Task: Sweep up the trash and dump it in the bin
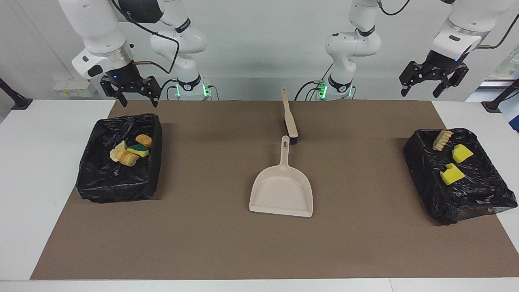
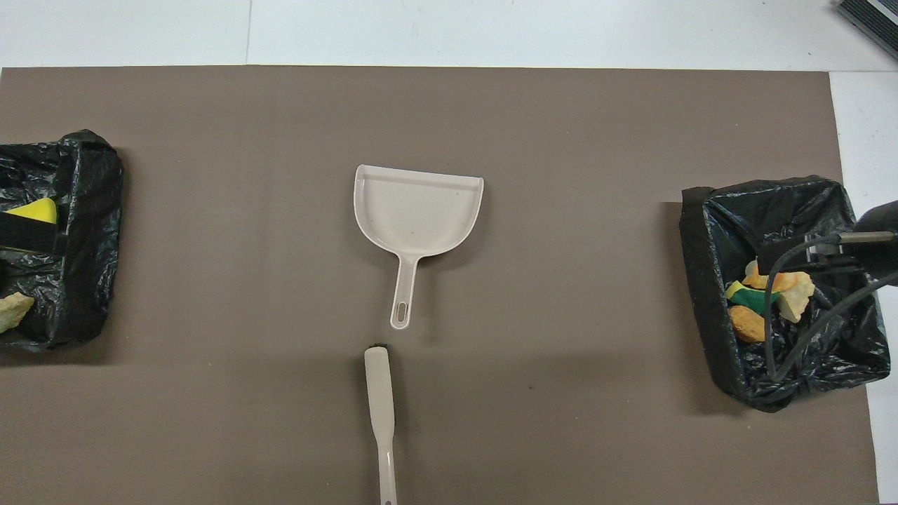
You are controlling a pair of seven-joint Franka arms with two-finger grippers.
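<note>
Hanging open and empty, the left gripper (image 1: pixel 432 81) sits upper right, the right gripper (image 1: pixel 131 92) upper left over its bin (image 1: pixel 117 178). Trash (image 1: pixel 131 151) lies inside; the dustpan (image 1: pixel 282 190) rests mid-frame.

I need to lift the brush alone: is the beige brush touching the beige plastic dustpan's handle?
Apart. The overhead view shows bare brown mat between the brush head and the dustpan handle tip.

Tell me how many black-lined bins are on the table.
2. One bin sits at the right arm's end of the table, with several scraps in it. The other bin sits at the left arm's end, with three scraps on its black liner.
</note>
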